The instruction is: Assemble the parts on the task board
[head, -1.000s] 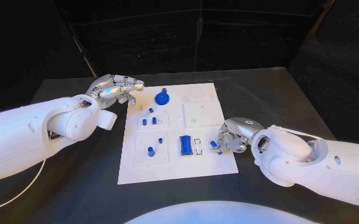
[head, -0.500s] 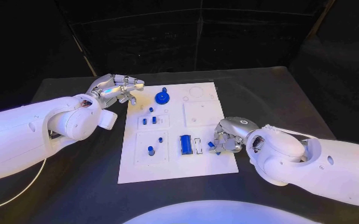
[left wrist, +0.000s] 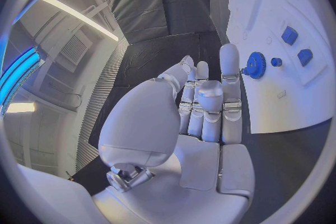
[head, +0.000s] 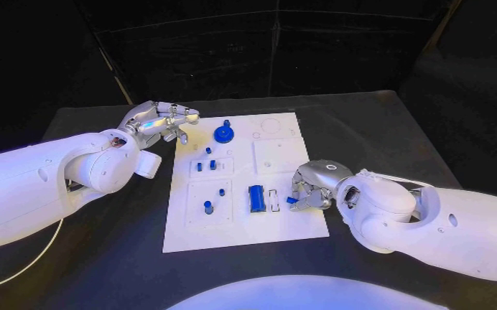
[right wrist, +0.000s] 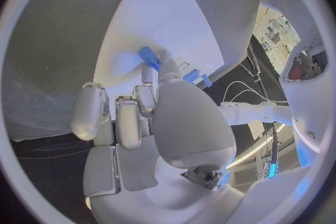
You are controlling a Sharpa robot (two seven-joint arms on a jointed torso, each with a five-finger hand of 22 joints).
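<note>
Tabletop (head: 124, 260): black; I see it carrying the board, with both of my arms reaching in over it.
Task board (head: 295, 227): white plate between my two sets of fingers; its one long edge lies just beside the left fingers, and the right fingers reach in over the opposite edge.
Left hand (head: 157, 123): I have it raised just off the board's far corner; fingers loosely spread and holding nothing, tips near the gear.
Right hand (head: 314, 184): I have it low over the board; fingers curled in, thumb and a finger pinching the small blue part.
Gear (head: 225, 135): blue toothed disc standing on the board, just past the left fingertips.
Long block (head: 256, 200): blue, lying on the board, just beside the right fingers.
Small blue part (right wrist: 149, 57): pinched at the right fingertips, down against the board surface as far as I can tell.
</note>
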